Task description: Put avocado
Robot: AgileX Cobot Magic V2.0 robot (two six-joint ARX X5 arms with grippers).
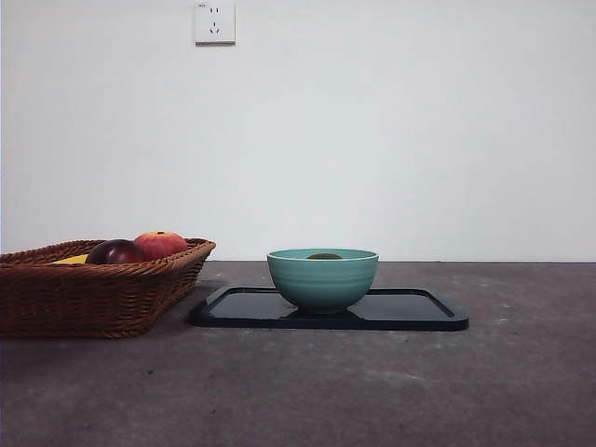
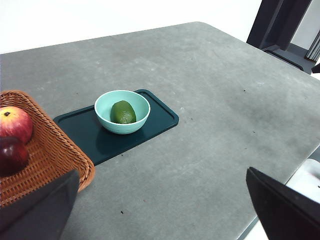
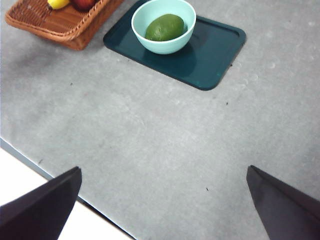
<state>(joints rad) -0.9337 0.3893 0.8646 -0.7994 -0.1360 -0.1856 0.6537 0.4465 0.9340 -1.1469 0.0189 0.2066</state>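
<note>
Left gripper (image 2: 160, 210): jaws spread wide, nothing between them, hanging above bare grey bench (image 2: 215, 125). Right gripper (image 3: 162, 205): jaws likewise wide apart, empty, over bench's near edge. Further out: dark tray (image 1: 410, 312) flat on bench, teal bowl (image 1: 322, 279) standing on it. Avocado (image 3: 164, 27) lying inside bowl. Beside tray: wicker basket (image 1: 88, 293) holding dark maroon fruit (image 1: 115, 252), red-orange fruit (image 1: 160, 244), yellow fruit (image 3: 58, 3). Behind: white wall, socket (image 1: 214, 21).

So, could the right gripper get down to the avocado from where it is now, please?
Probably yes. The avocado lies uncovered in the bowl on the tray, with nothing above it. The right gripper is open, with only bare table in between. The bowl's wall may crowd the jaws a little.
</note>
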